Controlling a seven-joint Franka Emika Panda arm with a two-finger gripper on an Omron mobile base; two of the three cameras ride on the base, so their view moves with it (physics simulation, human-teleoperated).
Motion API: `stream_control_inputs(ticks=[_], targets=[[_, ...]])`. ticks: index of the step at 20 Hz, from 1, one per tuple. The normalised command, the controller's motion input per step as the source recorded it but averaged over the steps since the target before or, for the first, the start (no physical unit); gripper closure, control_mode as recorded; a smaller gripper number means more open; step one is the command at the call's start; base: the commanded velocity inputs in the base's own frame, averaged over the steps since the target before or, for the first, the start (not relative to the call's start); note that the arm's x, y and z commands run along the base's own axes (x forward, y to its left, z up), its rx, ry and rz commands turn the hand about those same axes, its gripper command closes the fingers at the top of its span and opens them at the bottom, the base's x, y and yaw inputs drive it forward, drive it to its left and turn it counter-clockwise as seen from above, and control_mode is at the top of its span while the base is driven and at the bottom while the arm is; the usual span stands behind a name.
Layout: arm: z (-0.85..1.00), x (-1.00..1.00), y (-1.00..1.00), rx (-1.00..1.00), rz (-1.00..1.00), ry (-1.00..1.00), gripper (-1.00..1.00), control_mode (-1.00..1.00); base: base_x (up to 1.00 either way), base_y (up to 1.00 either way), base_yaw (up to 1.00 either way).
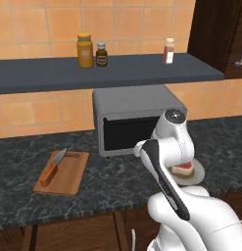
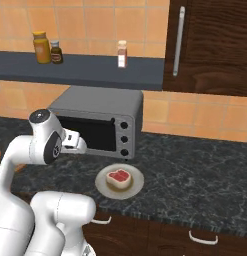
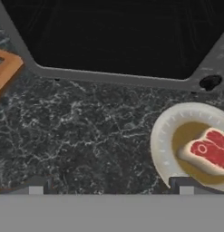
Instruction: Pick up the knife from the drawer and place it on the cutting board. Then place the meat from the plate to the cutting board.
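The knife (image 1: 53,166), with its orange-brown handle, lies on the cutting board (image 1: 68,179) at the counter's left. A corner of the board (image 3: 4,68) shows in the hand view. The meat (image 2: 118,179), red with a white rim, sits on the cream plate (image 2: 102,186) in front of the microwave. In the left base view the plate (image 1: 200,175) and the meat (image 1: 183,169) peek out from behind my arm. My gripper (image 3: 110,188) hangs open and empty over bare counter between board and plate, its right fingertip (image 3: 186,188) over the plate's (image 3: 161,145) near rim. A drawer under the counter at the left stands open.
A grey microwave (image 1: 134,117) stands against the wall right behind the gripper. Above it a dark shelf (image 1: 44,73) carries jars and a spice bottle. Tall dark cabinet doors (image 2: 215,45) rise at the right. Dark marble counter (image 2: 205,175) stretches right of the plate.
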Motion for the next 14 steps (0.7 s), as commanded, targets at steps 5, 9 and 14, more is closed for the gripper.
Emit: stream_control_inputs(ticks=[5, 9, 14], targets=[[-0.21, 0.15, 0.04, 0.01, -0.33, 0.01, -1.0, -1.0, 0.0, 0.04, -0.09], [-0.25, 0.31, 0.0, 0.0, -0.49, 0.08, -1.0, -1.0, 0.0, 0.0, 0.0], [-0.22, 0.21, -0.35, 0.16, -0.37, 0.13, -1.0, -1.0, 0.0, 0.0, 0.0]])
